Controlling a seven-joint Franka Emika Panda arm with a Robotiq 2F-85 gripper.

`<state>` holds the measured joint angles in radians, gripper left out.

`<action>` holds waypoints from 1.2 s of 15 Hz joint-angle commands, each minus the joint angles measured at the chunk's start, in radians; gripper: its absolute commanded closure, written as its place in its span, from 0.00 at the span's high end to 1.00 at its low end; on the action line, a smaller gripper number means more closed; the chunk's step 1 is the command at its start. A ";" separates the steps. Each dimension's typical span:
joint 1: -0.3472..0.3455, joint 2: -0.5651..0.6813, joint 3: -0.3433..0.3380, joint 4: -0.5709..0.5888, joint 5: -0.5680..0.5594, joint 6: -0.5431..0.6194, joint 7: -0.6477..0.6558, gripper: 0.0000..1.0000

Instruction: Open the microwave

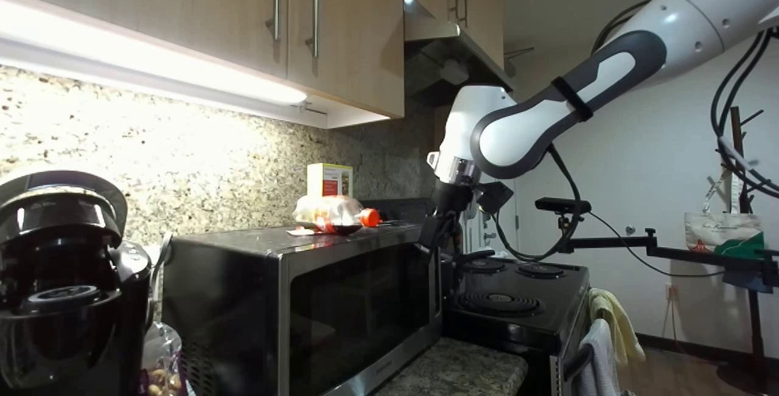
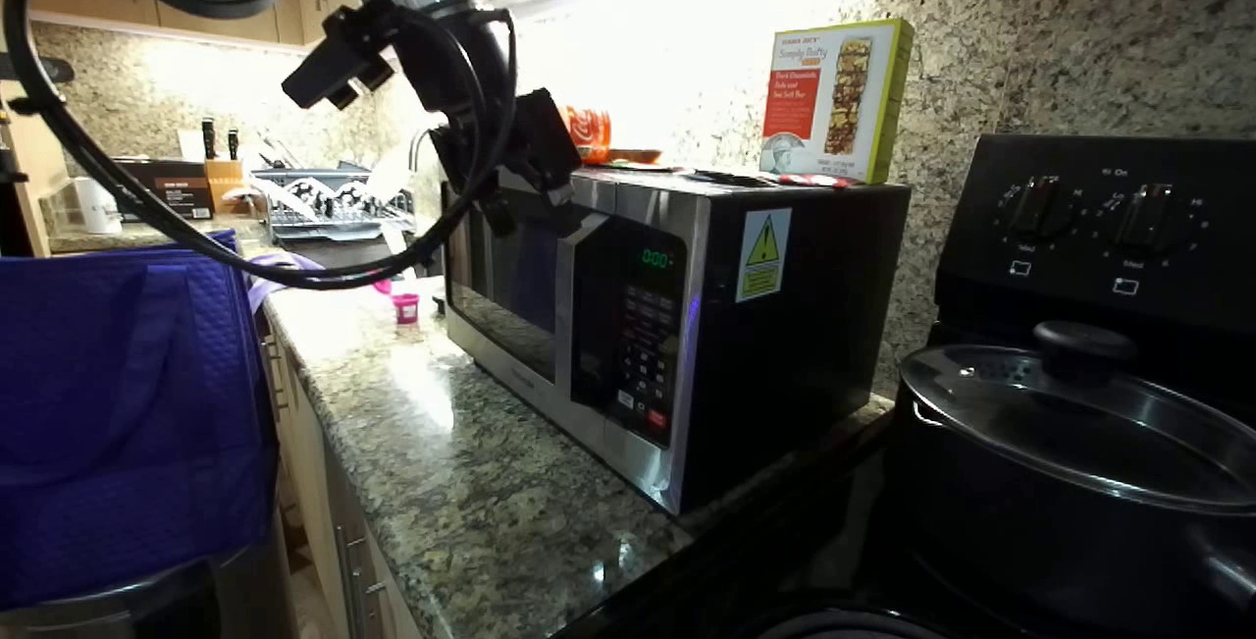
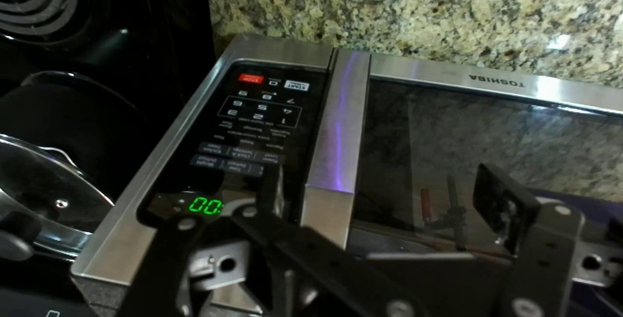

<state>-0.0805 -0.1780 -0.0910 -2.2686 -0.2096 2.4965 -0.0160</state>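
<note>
Wrist view | gripper (image 3: 387,195) spread wide, nothing held | microwave (image 3: 394,141) handle (image 3: 337,154) lines up between fingers (image 3: 502,206), guessing for a pull imo

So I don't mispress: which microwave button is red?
The STOP button on the microwave: it alone is red; the START button is whitish, the number keys pale on black.

The microwave (image 2: 648,335) is silver and black, with green digits (image 3: 206,205) and a red stop button (image 3: 250,79). The gripper (image 3: 388,196) is mostly black, the arm (image 1: 614,72) white and dark grey. Wall (image 1: 237,159) and counter (image 2: 471,482) are speckled cream, tan and dark. The box (image 2: 834,104) is white, red and lime, the bottle cap (image 1: 369,218) orange, the quilted bag (image 2: 128,384) blue-purple, the towels (image 1: 618,323) yellow and grey.
</note>
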 commanded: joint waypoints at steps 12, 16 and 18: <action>-0.027 0.040 -0.002 0.030 -0.027 0.026 0.037 0.20; -0.055 -0.056 -0.018 -0.080 -0.034 0.048 0.120 0.08; -0.067 -0.102 -0.008 -0.141 -0.062 0.086 0.197 0.08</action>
<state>-0.1036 -0.1544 -0.1028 -2.2729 -0.2270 2.5677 0.1001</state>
